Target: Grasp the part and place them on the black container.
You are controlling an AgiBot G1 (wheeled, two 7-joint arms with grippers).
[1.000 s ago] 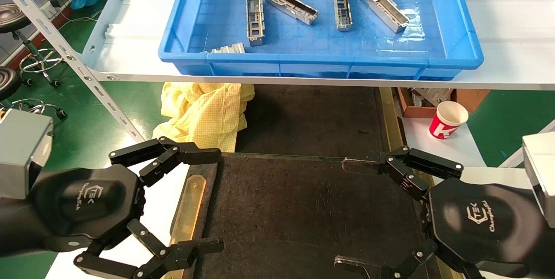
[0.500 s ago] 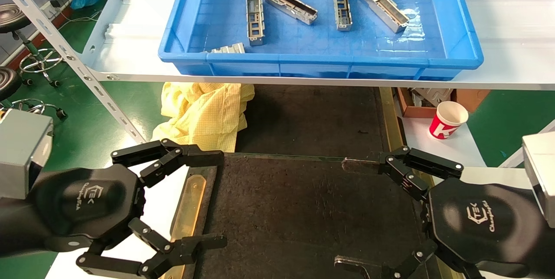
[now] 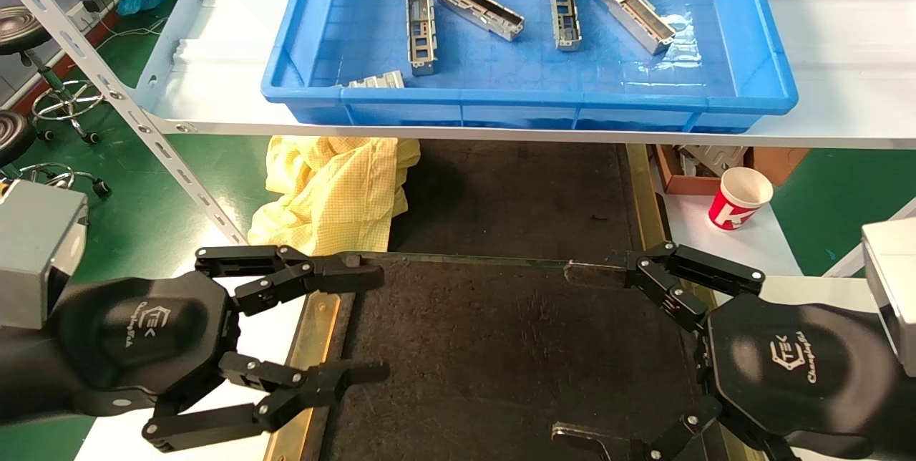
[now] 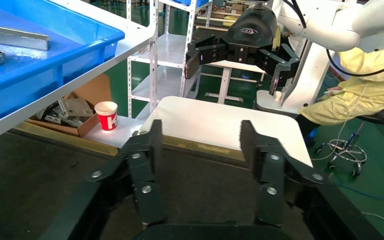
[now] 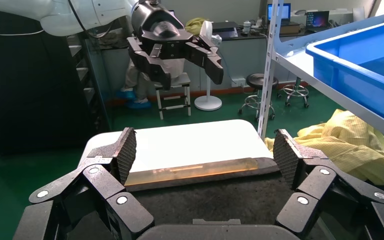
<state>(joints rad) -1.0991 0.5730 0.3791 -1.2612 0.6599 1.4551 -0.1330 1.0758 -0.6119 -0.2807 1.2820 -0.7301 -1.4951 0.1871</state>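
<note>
Several grey metal parts lie in the blue crate [image 3: 715, 110] on the upper shelf: one part [image 3: 421, 31] at the left, another part [image 3: 479, 8] beside it, two more to the right and one by the crate's front wall. The black container [image 3: 501, 346] lies flat below, with a brass strip [image 3: 300, 346] on its left edge. My left gripper [image 3: 378, 325] is open and empty over the container's left edge. My right gripper [image 3: 564, 352] is open and empty over its right side. The left wrist view shows the left gripper [image 4: 200, 131] above the black container [image 4: 200, 185]; the right wrist view shows the right gripper [image 5: 205, 142] above it [image 5: 205, 195].
A yellow cloth [image 3: 336, 189] lies behind the container's left corner. A red paper cup [image 3: 741, 197] and a cardboard box [image 3: 687, 167] stand at the right under the white shelf [image 3: 823, 53]. A slanted shelf strut [image 3: 122, 103] and stools are at the left.
My left gripper has stayed in place over the container's edge and its jaws have narrowed, still open. The right gripper and the parts have not moved.
</note>
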